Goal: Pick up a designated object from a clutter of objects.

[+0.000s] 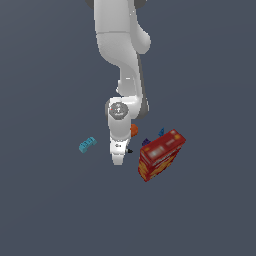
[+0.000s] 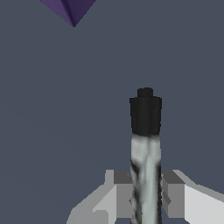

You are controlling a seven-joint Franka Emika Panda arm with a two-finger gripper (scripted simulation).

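Much is hidden in the exterior view: the claw [image 1: 118, 159] hangs at the end of the white arm [image 1: 122, 45], whose top is cut off by the frame edge, and its fingers cannot be told apart there. Of the marker [image 1: 130, 150] only a tiny black tip shows, poking out just beside the claw on the side toward the red-yellow box [image 1: 161, 155]. The orange ball [image 1: 134, 130] is half covered by the arm's wrist, and the purple piece [image 1: 145, 142] and the blue piece [image 1: 161, 132] peek out from behind the box, too small to give a shape.

The wrist view gives what the other cannot: the claw [image 2: 146, 199] has its two grey fingers [image 2: 174, 199] pressed against either side of the marker [image 2: 146, 162], so it is closed on it. The marker runs lengthwise between the fingers and reaches well past them. Its body is light grey with darker mottling, and the far end is a black cap with a smaller black nub on top. Only a corner of the purple piece [image 2: 70, 9] enters that picture, cut off at the edge, well apart from the marker's cap.

The exterior view alone shows the cyan brick [image 1: 87, 144], lying on the grey counter [image 1: 45, 200] on the side of the claw away from the box, apart from the rest.
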